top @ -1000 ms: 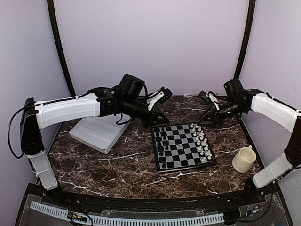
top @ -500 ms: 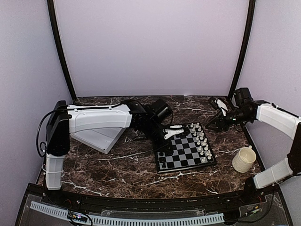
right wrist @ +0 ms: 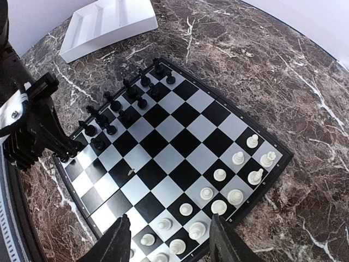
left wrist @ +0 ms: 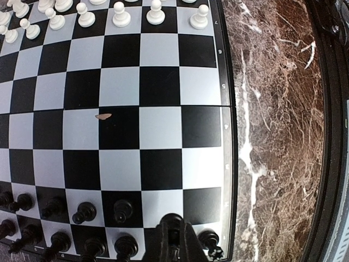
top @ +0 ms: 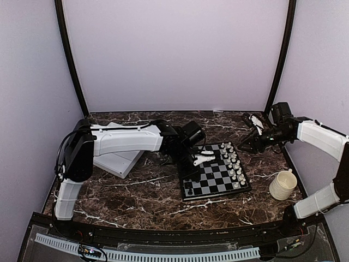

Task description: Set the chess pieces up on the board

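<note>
Left arm has swung from above the board's back-left edge down onto the board (top: 218, 177) at centre frame. Left gripper (left wrist: 172, 243) is pinched together among the black pieces (left wrist: 84, 212) at the board's left edge, probably placing one; a black piece shows at the fingertips. Right gripper (right wrist: 170, 245) hangs apart, upper right. Tray: no pieces seen. Mug (top: 283, 184): inside unseen.

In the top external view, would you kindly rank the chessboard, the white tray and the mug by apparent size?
1. The chessboard.
2. The white tray; the left arm covers part of it, so this place is unsure.
3. The mug, clearly smallest.
</note>
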`<state>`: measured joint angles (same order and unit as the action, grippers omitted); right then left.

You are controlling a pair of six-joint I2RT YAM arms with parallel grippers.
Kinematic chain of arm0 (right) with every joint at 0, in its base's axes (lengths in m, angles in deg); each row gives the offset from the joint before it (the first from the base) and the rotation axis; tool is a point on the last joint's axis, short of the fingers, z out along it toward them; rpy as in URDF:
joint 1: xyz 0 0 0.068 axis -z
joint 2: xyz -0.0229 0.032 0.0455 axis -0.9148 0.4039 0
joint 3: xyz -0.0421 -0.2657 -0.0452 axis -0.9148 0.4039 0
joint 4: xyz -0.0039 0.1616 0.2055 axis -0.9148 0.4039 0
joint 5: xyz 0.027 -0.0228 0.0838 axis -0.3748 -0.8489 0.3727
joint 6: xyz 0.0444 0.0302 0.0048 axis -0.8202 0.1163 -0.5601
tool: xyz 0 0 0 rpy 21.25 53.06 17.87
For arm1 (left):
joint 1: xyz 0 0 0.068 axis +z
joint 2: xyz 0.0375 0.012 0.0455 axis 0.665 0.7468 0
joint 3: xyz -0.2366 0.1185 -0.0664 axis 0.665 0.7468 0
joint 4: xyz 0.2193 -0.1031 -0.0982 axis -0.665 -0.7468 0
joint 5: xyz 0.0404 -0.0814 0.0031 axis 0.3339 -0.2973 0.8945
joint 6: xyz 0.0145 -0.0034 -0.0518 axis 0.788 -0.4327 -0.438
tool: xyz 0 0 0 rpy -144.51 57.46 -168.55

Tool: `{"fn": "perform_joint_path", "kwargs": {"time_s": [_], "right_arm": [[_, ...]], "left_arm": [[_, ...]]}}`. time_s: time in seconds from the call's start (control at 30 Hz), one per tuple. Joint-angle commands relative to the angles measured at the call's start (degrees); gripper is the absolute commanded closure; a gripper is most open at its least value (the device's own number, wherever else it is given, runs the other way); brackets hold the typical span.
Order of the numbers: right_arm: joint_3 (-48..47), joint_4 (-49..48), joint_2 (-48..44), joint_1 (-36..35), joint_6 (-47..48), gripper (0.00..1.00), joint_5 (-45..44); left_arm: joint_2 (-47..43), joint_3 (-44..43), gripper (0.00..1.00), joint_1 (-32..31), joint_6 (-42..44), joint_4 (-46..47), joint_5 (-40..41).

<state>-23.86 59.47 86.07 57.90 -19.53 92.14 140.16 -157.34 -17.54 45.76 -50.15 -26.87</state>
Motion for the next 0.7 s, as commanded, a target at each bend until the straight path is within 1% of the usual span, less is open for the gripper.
{"fn": "perform_joint_path", "kwargs": {"time_s": [0.0, 0.43, 0.57, 0.67], "right_arm": [[0.4, -0.8, -0.1, 0.1, 0.9, 0.50, 1.5], [0.1, -0.4, 1.0, 0.1, 1.5, 0.49, 2.0], [0.1, -0.3, 1.1, 0.1, 1.6, 0.49, 2.0], [0.1, -0.3, 1.1, 0.1, 1.6, 0.49, 2.1]], "left_arm": [[1.4, -2.6, 0.93, -0.5, 1.1, -2.5, 1.1], [3.4, -3.6, 0.92, -0.5, 1.7, -3.8, 1.1], [3.5, -3.8, 0.90, -0.5, 1.8, -3.7, 1.4], [3.6, -4.0, 0.86, -0.5, 1.8, -3.7, 1.5]]}}
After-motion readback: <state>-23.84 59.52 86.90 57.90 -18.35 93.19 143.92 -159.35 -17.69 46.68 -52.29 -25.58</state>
